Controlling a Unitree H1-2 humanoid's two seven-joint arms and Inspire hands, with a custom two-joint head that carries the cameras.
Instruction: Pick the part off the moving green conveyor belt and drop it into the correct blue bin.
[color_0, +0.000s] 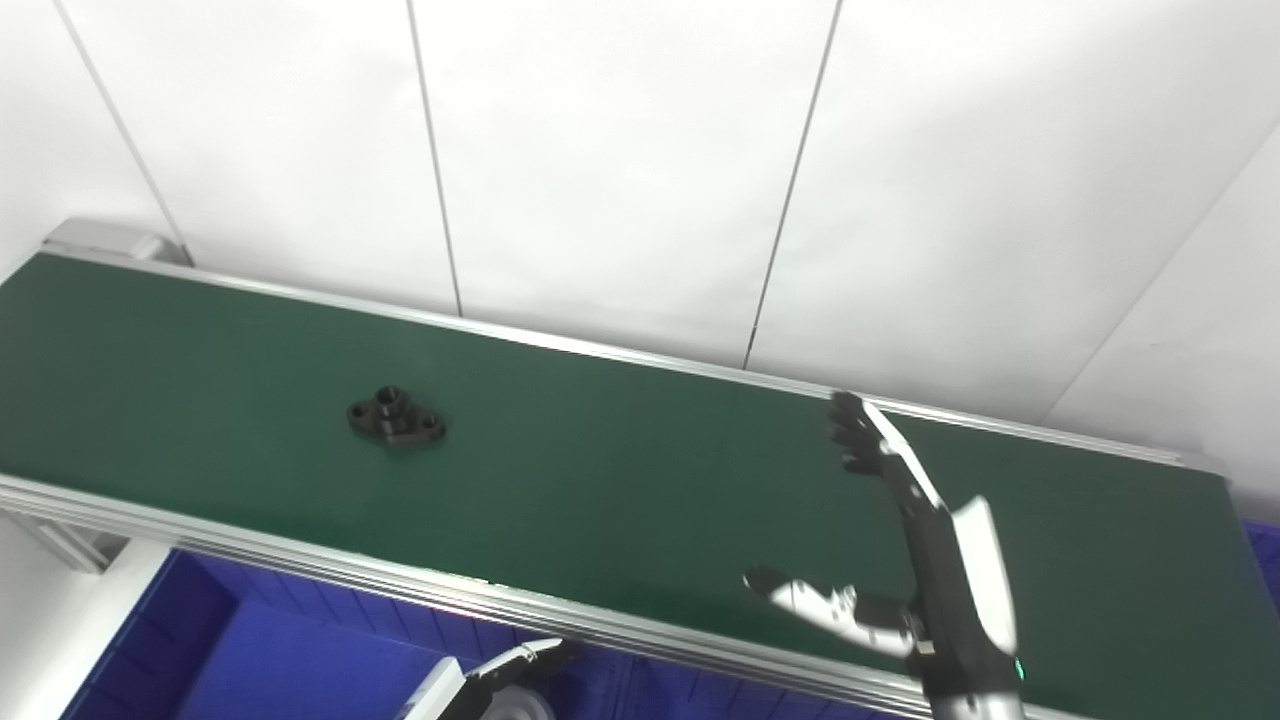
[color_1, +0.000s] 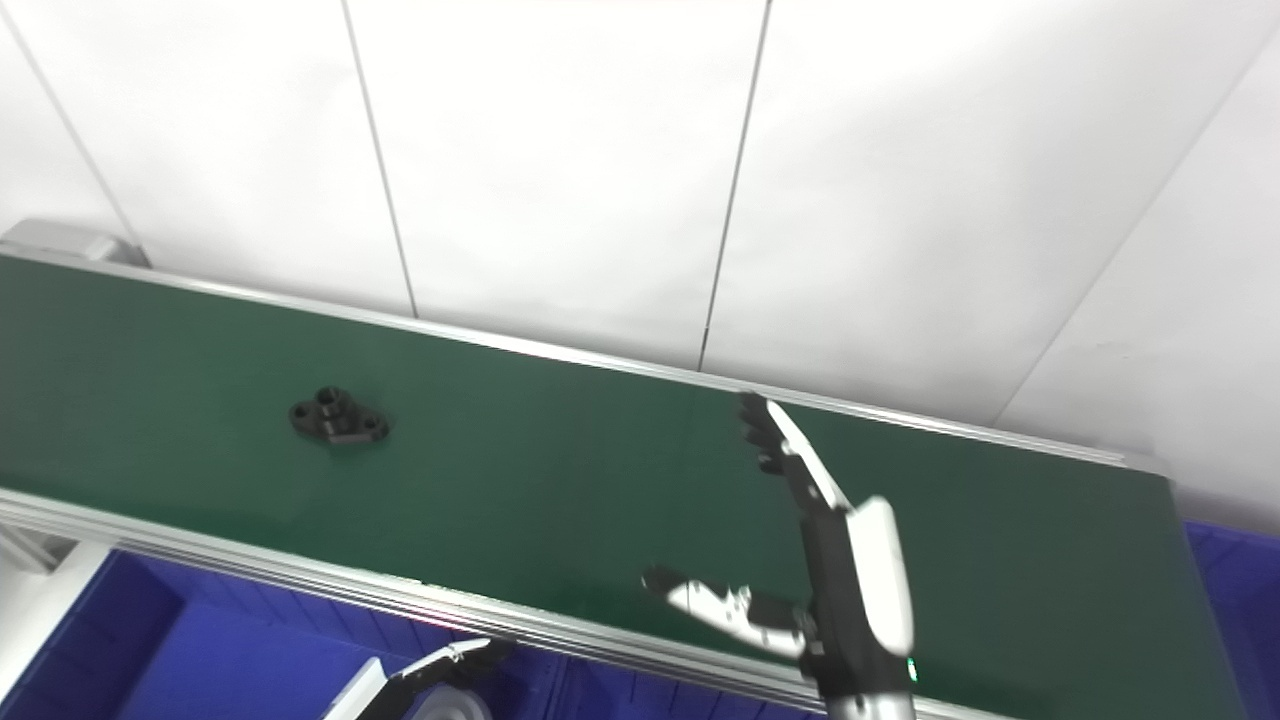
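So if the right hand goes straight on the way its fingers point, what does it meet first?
Probably the belt's far rail, then the white wall; depth is unclear. The right hand is open and points away from the black part.

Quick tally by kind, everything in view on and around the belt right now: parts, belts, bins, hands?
Black part: 1, lying on the belt
Green conveyor belt: 1
Blue bin: 1 clearly in view below the belt's near edge; more blue at the right edge, unclear
Right hand: 1, open over the belt
Left hand: 1, only partly visible
Total: 5
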